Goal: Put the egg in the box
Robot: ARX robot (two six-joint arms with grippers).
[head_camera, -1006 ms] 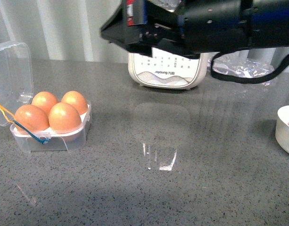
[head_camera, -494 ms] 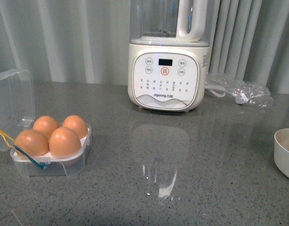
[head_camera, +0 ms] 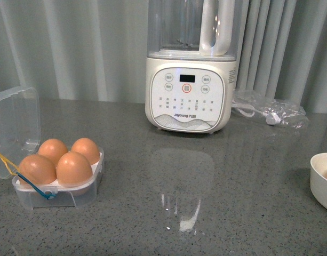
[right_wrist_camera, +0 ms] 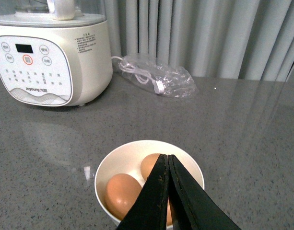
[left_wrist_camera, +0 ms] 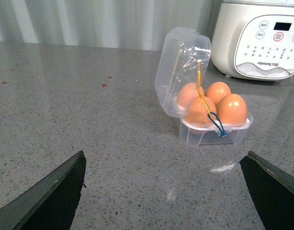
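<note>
The clear egg box [head_camera: 72, 196] stands open at the table's left, its lid [head_camera: 16, 125] upright. Each of its cells holds a brown egg [head_camera: 73, 168]. Yellow and blue elastic loops hang at its front. The left wrist view shows the box [left_wrist_camera: 204, 136] ahead of my open, empty left gripper [left_wrist_camera: 164, 155], well apart from it. My right gripper [right_wrist_camera: 167, 158] is shut and empty over a white bowl [right_wrist_camera: 118, 163] that holds three brown eggs [right_wrist_camera: 122, 194]. Neither arm shows in the front view.
A white blender [head_camera: 189, 96] stands at the back middle. A clear bag with a white cable [head_camera: 270, 109] lies to its right. The white bowl [head_camera: 323, 181] sits at the right edge. Grey curtains hang behind the table.
The black arm that crossed the top of the front view a second ago has left that view. The box and its eggs have not changed.
</note>
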